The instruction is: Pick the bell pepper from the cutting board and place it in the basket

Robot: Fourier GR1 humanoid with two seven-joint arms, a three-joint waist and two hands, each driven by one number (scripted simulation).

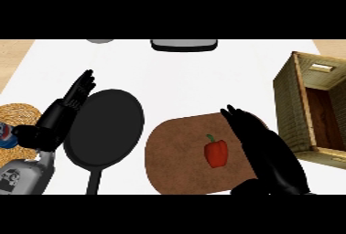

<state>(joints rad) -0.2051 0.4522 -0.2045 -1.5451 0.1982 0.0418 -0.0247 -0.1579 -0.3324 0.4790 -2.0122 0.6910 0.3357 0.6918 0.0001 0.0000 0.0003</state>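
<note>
Two hands show in the head view, both coming up from the lower edge over the white bench [202, 77]; the right hand [270, 160] lies over the right part of the brown cutting board [179, 155], its fingers [240, 119] straight and close together, pointing up and slightly left, curled round nothing; the red bell pepper [216, 153] lies on the board just to the left of those fingers, green stem pointing away from the robot, with a narrow strip of board showing between pepper and hand, so the two look apart; the woven basket [290, 105] stands to the right of the right fingers, near them, its open inside dark brown and its right part cut off by the view's edge.

On the other side, the left hand [64, 114] rests open, its fingers [82, 87] straight and together, pointing up and a little right; just right of these fingers lies a black frying pan [105, 128], its handle running toward the lower edge; left of the left hand sits a round straw mat [17, 114] partly out of view, with a small blue and red object [5, 135] on it, too cut off to name; well beyond both sets of fingertips, at the bench's far edge, a grey tray-like thing [184, 44] and a grey rounded object [100, 40] are partly visible.
</note>
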